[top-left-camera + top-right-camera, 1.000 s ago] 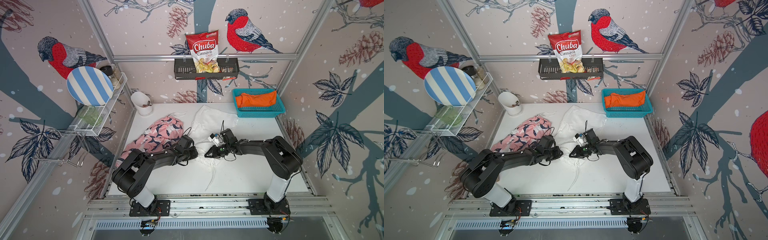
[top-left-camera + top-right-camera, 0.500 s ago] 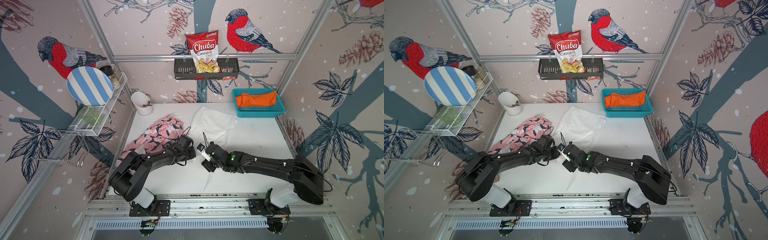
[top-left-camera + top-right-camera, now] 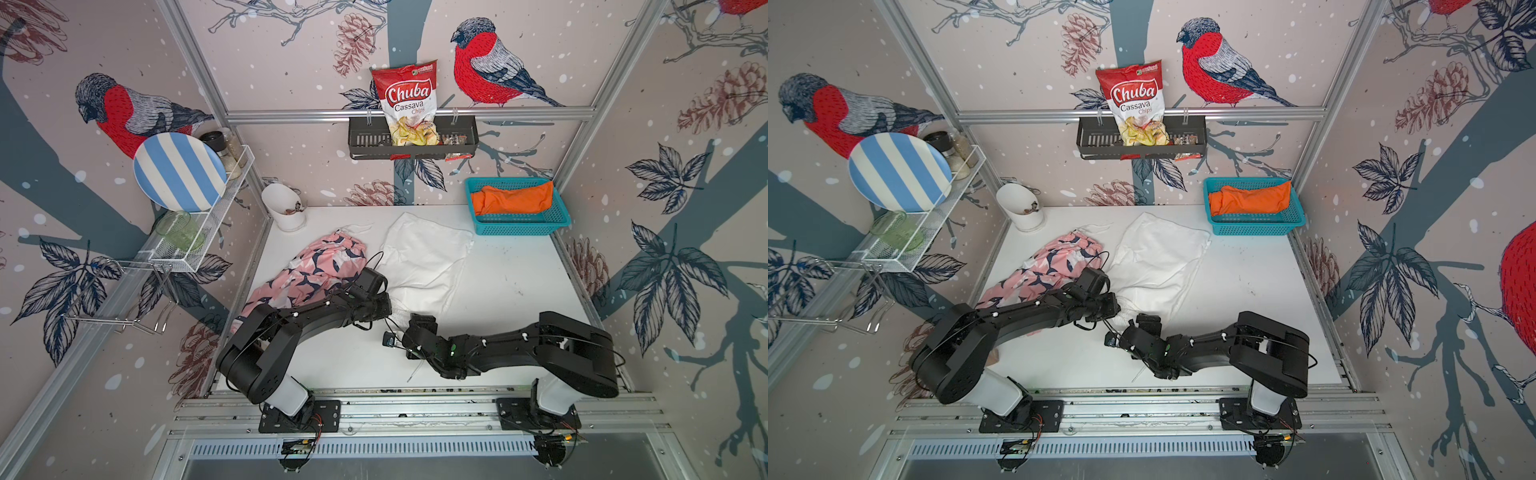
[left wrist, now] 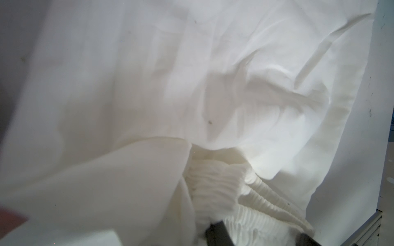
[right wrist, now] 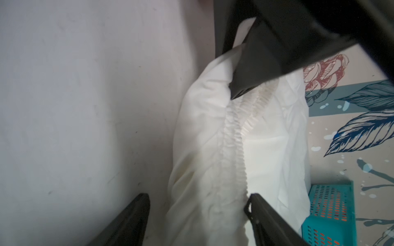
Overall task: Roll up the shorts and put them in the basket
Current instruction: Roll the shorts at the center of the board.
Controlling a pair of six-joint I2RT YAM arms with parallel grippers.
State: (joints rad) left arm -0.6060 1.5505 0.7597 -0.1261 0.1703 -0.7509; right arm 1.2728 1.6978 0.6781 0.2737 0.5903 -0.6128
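both top views, three: orange shorts [image 3: 513, 199], white shorts [image 3: 424, 262], pink shorts [image 3: 307, 274]

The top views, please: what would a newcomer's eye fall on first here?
Mid-table lie the white shorts, the left gripper shut on their waistband and the right gripper open astride it. The orange shorts lie in the teal basket at the back right.

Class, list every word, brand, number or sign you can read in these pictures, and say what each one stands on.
"Chuba": on the chip bag, large white letters.
"Cassava": same bag, below it.
"Chips": same bag, lower still.
Green mark at the bag's top: too small to read.
Small packets in the black rack: too blurred to read.
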